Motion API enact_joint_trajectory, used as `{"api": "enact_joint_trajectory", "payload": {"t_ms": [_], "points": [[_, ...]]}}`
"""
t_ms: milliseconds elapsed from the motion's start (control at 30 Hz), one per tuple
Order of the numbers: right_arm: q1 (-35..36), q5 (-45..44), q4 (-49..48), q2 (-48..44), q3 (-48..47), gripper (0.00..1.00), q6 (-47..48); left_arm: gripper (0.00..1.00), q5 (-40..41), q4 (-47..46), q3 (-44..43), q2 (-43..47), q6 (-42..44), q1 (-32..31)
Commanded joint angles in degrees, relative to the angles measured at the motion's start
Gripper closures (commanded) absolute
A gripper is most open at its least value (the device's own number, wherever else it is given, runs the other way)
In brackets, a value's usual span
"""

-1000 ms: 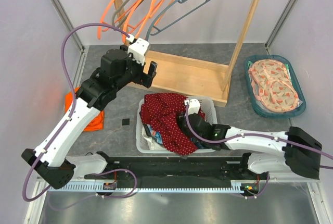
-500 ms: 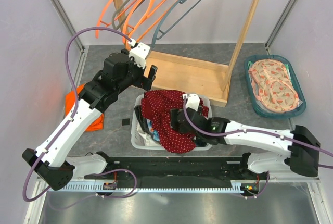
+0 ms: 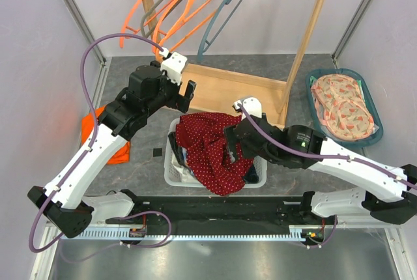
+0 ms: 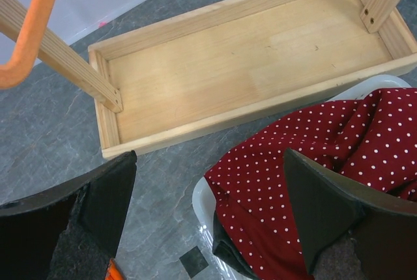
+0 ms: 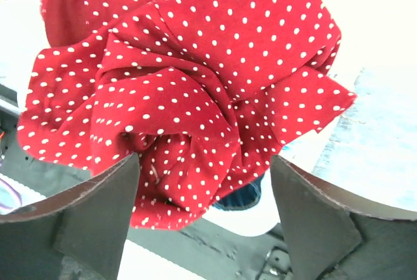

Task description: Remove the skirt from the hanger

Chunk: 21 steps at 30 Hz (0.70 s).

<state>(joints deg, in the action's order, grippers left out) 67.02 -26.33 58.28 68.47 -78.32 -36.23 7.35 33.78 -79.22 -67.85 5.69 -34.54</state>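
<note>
The red white-dotted skirt lies bunched in the white basket, draped over its front rim and free of any hanger. A bare grey-blue hanger hangs on the wooden rail beside orange hangers. My right gripper hovers open just above the skirt, fingers on either side of the folds, holding nothing. Behind the basket, my left gripper stands open and empty over the floor. Its wrist view shows the skirt and the basket rim below.
The wooden rack's base tray stands right behind the basket. A teal tray of patterned cloth sits at the right. An orange cloth lies on the floor at the left, a small black square beside the basket.
My right gripper has opened and lifted back to the right off the skirt, which stays in the basket. The basket slid slightly left. The grey-blue hanger swung left.
</note>
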Motion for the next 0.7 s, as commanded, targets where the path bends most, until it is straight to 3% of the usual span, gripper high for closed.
{"api": "enact_joint_trajectory", "payload": {"t_ms": [0,133,300,533,667], "points": [[0.82,-1.44,6.59,2.02,-7.45,0.26,3.18,0.0,0.56,-2.32,-0.06,1.41,2.13,0.44],[0.92,-2.94,-10.31,-0.43,0.94,0.37,6.42,0.0,0.47,-2.32,-0.58,1.5,1.95,0.62],[0.83,-3.56,-20.83,2.89,9.15,0.54,6.36,0.0,0.73,-2.14,-0.58,2.11,2.3,1.15],[0.83,2.77,-36.79,4.49,27.83,0.62,0.38,0.0,-0.06,-2.23,-0.41,2.64,1.6,2.64],[0.83,1.81,-41.58,4.75,33.76,0.65,-1.12,0.0,-0.5,-2.14,-0.32,2.73,0.99,3.25]]}}
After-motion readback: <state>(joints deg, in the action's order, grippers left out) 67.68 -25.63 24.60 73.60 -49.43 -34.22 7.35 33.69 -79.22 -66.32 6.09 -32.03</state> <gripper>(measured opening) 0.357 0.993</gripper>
